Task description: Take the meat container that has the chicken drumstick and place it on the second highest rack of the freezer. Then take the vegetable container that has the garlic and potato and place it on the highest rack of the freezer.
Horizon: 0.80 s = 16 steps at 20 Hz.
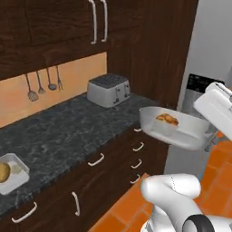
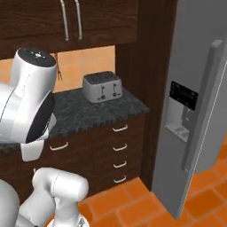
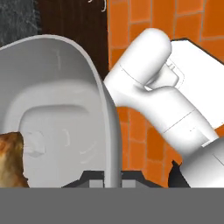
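I see the meat container [image 1: 174,129], a white tray, hanging in the air off the end of the counter [image 1: 63,131], tilted slightly, with the chicken drumstick [image 1: 167,119] lying golden-brown inside it near the far wall. In the hand view the tray's rim [image 3: 111,131] runs down straight into the gripper [image 3: 113,180], whose dark tips sit on either side of it, so I read the gripper as pinched on the tray's edge. The drumstick [image 3: 11,159] shows at the left edge of that view, on the tray floor.

The vegetable container [image 1: 12,172] sits on the dark speckled counter at the lower left of the left base view, well apart from the held tray; the potato [image 1: 3,172] is in it, with a pale lump just beside it that I take for the garlic [image 1: 16,169].

The freezer [image 2: 195,124] stands to the right with its grey door [image 2: 190,133] and long vertical handle [image 2: 208,106]; a dark dispenser panel [image 2: 183,95] is set in it, but I can read no writing there. A silver toaster [image 1: 108,89] stands at the back of the counter, and utensils [image 1: 43,84] hang on the wall; I find no legible labels on any of them.
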Tool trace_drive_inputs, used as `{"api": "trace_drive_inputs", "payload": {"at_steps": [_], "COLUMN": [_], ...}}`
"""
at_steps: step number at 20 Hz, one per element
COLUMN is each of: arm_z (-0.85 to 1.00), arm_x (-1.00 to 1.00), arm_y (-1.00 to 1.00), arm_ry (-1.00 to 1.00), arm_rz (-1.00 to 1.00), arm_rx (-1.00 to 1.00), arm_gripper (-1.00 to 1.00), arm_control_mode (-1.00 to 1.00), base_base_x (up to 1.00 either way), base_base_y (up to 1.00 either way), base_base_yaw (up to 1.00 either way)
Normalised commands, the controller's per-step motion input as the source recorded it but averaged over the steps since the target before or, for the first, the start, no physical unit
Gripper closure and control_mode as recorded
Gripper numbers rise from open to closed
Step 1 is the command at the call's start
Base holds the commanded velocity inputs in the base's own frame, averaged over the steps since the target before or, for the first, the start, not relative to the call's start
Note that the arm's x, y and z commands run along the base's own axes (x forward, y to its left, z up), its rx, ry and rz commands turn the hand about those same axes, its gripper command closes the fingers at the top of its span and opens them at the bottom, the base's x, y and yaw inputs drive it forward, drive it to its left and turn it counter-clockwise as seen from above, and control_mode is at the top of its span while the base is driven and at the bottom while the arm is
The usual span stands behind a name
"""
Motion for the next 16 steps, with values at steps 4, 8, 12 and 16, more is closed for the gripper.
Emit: {"api": "trace_drive_inputs", "payload": {"at_steps": [4, 8, 12, 16], "arm_z": [0.00, 0.00, 0.00, 0.00], "arm_x": [0.00, 0.00, 0.00, 0.00], "arm_y": [0.00, 0.00, 0.00, 0.00], "arm_ry": [0.00, 0.00, 0.00, 0.00], "arm_rz": [0.00, 0.00, 0.00, 0.00], "arm_rx": [0.00, 0.00, 0.00, 0.00], "arm_gripper": [1.00, 1.00, 1.00, 1.00], "arm_control_mode": [1.00, 1.00, 1.00, 1.00], "base_base_x": [-0.30, -0.14, 0.05, 0.62], "base_base_y": [-0.31, -0.65, -0.81, -0.76], "base_base_yaw": [-0.77, -0.69, -0.60, -0.47]}}
